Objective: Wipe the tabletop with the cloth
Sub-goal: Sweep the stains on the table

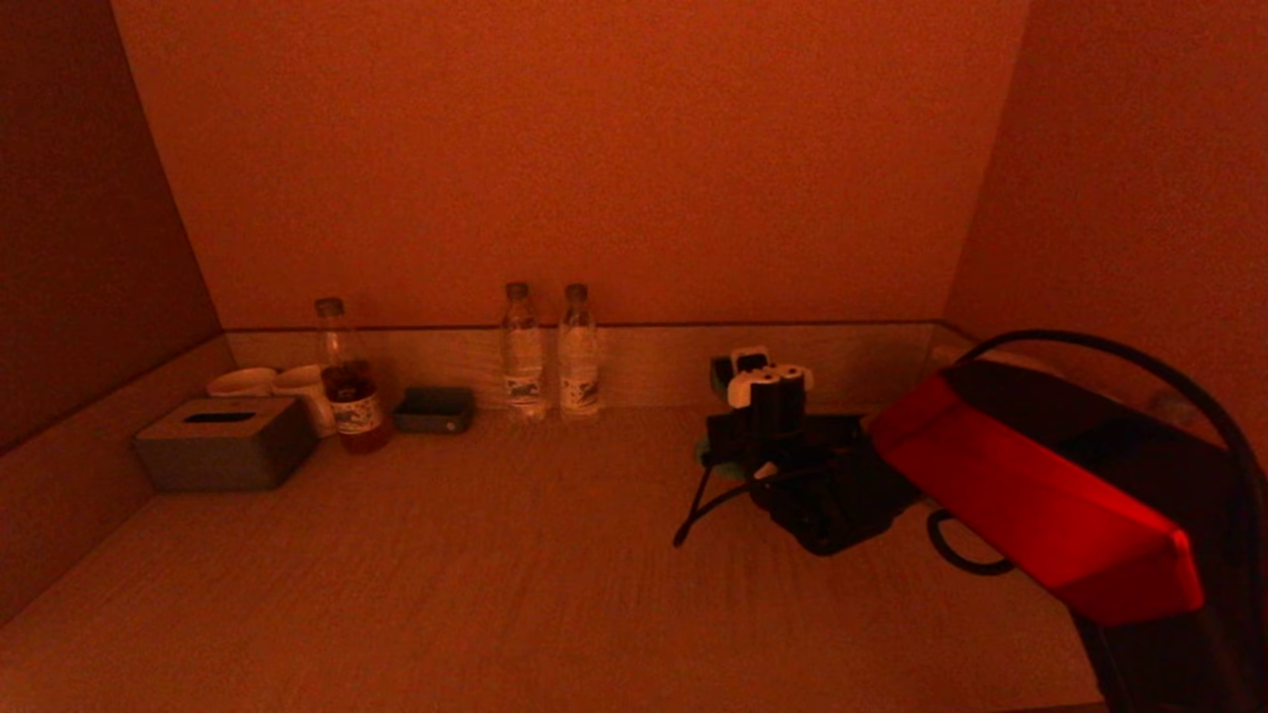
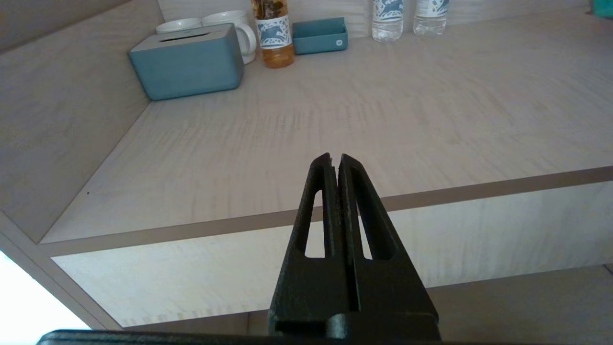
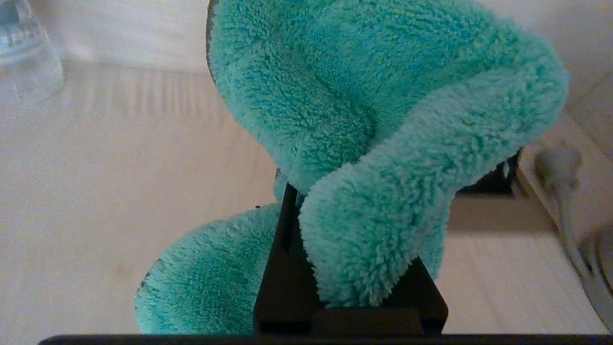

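Fluffy turquoise cloth [image 3: 378,143] bulges right up against the right wrist's camera, bunched and clamped in the right gripper [image 3: 306,230], whose dark fingers are closed on its folds. From where the head looks down, that gripper [image 1: 768,436] sits low over the back right part of the tabletop [image 1: 475,574], near the rear wall, with only a sliver of the cloth [image 1: 705,458] peeking out beside it. Over at the front edge, the left gripper [image 2: 335,165] hangs off the table with its jaws pressed together and nothing between them. Along the back stand a tissue box [image 1: 226,443], two mugs [image 1: 272,384], a bottle of amber drink [image 1: 347,381], a small tray [image 1: 434,409] and two water bottles [image 1: 550,352].
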Available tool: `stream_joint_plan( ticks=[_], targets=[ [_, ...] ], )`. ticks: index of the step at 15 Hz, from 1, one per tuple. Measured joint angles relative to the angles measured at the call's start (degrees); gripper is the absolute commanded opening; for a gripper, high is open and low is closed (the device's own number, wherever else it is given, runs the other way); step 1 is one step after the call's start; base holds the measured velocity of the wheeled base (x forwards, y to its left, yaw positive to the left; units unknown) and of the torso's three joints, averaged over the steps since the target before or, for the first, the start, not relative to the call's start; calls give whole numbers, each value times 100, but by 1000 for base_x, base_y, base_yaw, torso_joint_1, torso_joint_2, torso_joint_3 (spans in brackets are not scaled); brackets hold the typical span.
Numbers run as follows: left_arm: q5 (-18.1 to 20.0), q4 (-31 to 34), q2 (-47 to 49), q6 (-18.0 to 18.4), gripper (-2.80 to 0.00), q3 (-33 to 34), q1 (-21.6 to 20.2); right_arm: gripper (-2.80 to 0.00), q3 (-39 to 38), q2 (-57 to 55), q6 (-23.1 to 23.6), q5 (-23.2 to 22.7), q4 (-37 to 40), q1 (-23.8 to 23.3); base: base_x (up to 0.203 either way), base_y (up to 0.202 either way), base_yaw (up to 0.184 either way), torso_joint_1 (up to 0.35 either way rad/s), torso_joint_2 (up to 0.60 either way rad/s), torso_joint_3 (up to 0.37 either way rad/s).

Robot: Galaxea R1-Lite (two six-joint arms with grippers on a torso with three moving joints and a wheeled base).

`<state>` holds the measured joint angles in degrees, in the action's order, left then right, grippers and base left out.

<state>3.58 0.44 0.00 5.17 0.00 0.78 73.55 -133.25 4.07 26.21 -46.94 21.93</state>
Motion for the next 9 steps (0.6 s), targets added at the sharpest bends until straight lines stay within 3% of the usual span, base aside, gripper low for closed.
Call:
stream_joint_plan(
  ticks=[5, 9],
  targets=[
    [0, 0, 0, 0, -280, 0, 3, -280, 230, -200, 0, -8, 136, 43, 0, 0, 0, 0, 0, 0],
    [0, 0, 0, 0, -280, 0, -4, -280, 1419, -648, -5, -152, 413, 298, 0, 0, 0, 0, 0, 0]
  ],
)
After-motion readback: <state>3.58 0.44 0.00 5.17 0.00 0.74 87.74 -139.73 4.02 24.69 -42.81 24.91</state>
